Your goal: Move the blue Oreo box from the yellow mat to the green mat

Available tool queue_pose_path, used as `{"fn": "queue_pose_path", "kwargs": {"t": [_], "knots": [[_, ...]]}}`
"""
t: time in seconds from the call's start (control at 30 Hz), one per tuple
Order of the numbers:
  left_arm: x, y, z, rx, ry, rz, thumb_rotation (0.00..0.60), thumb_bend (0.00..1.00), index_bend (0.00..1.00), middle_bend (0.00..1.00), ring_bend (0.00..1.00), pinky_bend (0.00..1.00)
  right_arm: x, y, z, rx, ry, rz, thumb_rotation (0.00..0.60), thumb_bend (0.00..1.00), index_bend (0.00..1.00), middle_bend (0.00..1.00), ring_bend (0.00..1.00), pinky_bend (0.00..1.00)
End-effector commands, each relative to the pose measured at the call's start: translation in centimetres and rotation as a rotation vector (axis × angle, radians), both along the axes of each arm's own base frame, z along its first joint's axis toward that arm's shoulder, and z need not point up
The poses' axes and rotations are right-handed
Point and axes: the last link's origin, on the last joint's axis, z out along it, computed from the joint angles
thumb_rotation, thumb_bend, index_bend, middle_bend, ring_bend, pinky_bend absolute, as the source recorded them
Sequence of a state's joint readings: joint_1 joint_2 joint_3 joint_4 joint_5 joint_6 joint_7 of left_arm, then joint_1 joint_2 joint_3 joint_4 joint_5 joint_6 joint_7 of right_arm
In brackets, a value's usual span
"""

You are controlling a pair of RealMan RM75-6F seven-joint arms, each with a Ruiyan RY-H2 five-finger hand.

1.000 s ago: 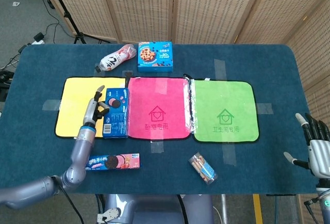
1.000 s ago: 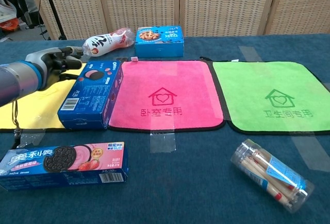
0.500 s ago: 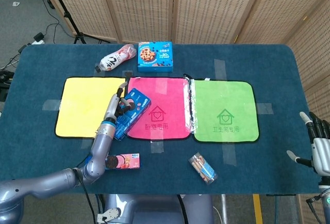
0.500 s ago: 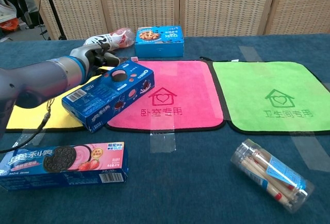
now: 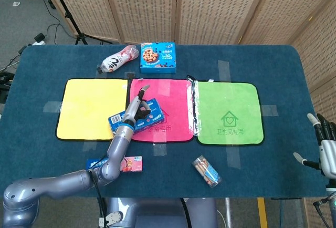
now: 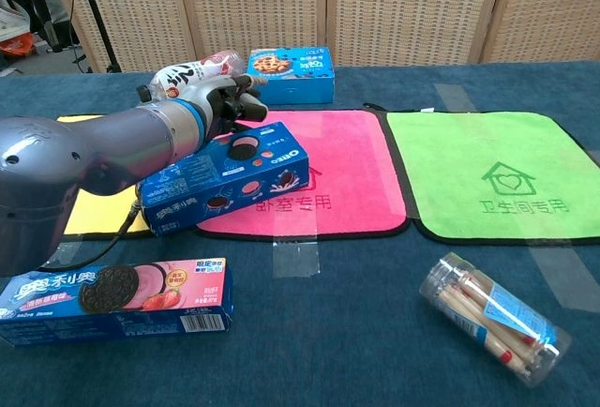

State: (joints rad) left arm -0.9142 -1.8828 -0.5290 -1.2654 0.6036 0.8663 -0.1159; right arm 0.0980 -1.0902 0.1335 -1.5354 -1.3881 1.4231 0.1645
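The blue Oreo box (image 5: 134, 116) lies flat across the left part of the pink mat (image 5: 170, 94) and the yellow mat's right edge, its long side turned across the mat. My left hand (image 5: 138, 102) pushes it at the far side; in the chest view the left hand (image 6: 223, 102) sits just behind the Oreo box (image 6: 225, 180). The yellow mat (image 5: 90, 114) lies to the left, bare but for its right edge. To the right of the pink mat is the green mat (image 5: 228, 113), with nothing on it, also seen as the green mat (image 6: 487, 173). My right hand (image 5: 325, 146) hovers open off the table's right front corner.
A pink strawberry Oreo box (image 6: 112, 294) lies at the front left. A clear tube of biscuit sticks (image 6: 492, 318) lies at the front right. At the back stand a blue cookie box (image 5: 158, 56) and a lying white-and-red bottle (image 5: 118, 59).
My left hand has pushed the blue Oreo box along the mats, right onto the pink mat, turning it crosswise. The right hand barely moved.
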Motion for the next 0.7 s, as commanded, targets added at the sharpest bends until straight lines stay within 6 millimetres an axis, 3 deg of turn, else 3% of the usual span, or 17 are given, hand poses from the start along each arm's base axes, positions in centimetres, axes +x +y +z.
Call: {"fn": "queue_pose_path", "kwargs": {"t": [0.03,0.17,0.2,0.27,0.33,0.4,0.7], "knots": [[0.1,-0.4,1.8,0.034,-0.042,-0.03,0.6,1.0,0.0,0.0,0.02,0.18,0.0,0.0,0.0,0.001,0.001,0.001,0.6,0.0,0.0,0.0,0.0,0.0],[-1.1,-1.3,4.3,0.094,-0.004,-0.107,0.6,1.0,0.0,0.0,0.02,0.18,0.2,0.2,-0.2,0.008,0.004,0.007,0.6,0.0,0.0,0.0,0.0,0.0],[-1.7,-1.5,5.0,0.11,0.017,-0.129,0.6,0.94,0.0,0.0,0.01,0.17,0.2,0.2,-0.3,0.01,0.005,0.01,0.6,0.0,0.0,0.0,0.0,0.0],[-2.5,-1.7,5.9,0.129,0.051,-0.161,0.6,0.63,0.0,0.0,0.0,0.08,0.3,0.3,-0.4,0.013,0.009,0.013,0.6,0.0,0.0,0.0,0.0,0.0],[-3.7,-1.9,6.9,0.141,0.109,-0.204,0.6,0.22,0.0,0.0,0.0,0.0,0.5,0.3,-0.6,0.018,0.013,0.016,0.6,0.0,0.0,0.0,0.0,0.0],[-5.5,-1.9,8.4,0.172,0.215,-0.251,0.6,0.03,0.0,0.0,0.0,0.0,0.6,0.3,-0.8,0.023,0.016,0.02,0.6,0.0,0.0,0.0,0.0,0.0],[-12.6,-2.3,13.5,0.192,0.638,-0.436,0.6,0.0,0.0,0.0,0.0,0.0,1.0,0.3,-1.3,0.033,0.029,0.03,0.6,0.0,0.0,0.0,0.0,0.0]]}}
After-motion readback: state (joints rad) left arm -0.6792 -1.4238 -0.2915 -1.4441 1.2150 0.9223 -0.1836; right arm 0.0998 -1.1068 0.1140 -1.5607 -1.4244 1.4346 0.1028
